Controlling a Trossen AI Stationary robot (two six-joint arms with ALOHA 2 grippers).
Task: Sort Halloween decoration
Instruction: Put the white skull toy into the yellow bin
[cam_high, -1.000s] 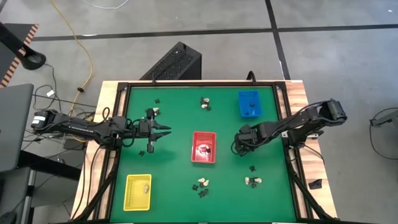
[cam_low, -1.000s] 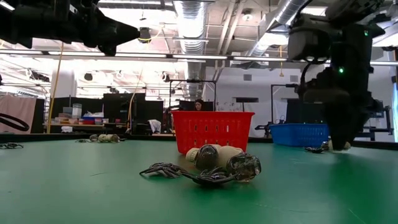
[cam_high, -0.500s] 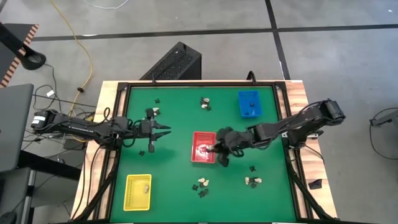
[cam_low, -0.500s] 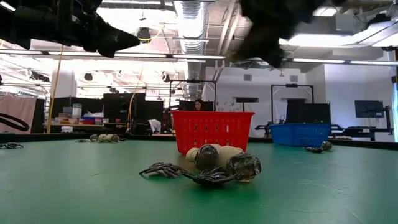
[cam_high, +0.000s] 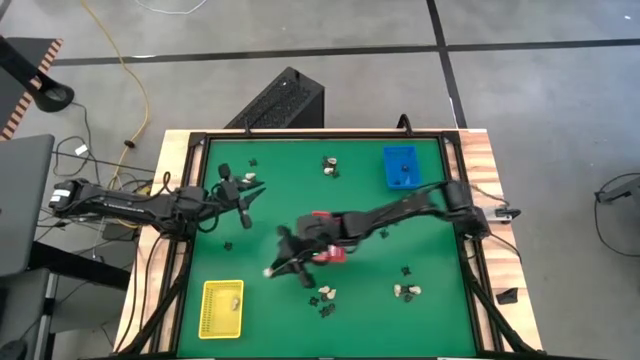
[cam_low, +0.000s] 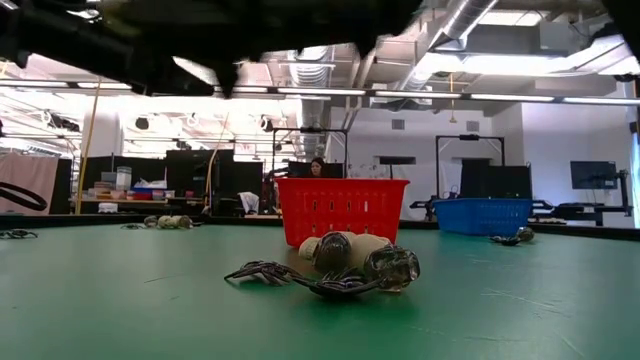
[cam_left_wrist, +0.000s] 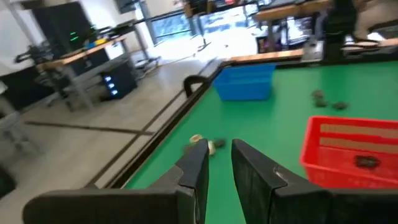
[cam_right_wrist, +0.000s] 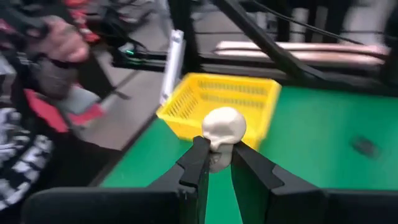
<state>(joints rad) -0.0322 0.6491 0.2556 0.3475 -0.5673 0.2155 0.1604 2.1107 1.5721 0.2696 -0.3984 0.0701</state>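
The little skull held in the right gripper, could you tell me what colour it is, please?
Cream, off-white: the skull shows best in the right wrist view.

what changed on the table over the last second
The right gripper swept from near the blue tray across the red tray toward the yellow tray, carrying a cream skull. The left gripper swung slightly toward the table's far edge. Trays stayed put.

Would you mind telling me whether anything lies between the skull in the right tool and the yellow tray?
Nothing visible: the right tool holds the cream skull, and only bare green mat separates it from the yellow tray.
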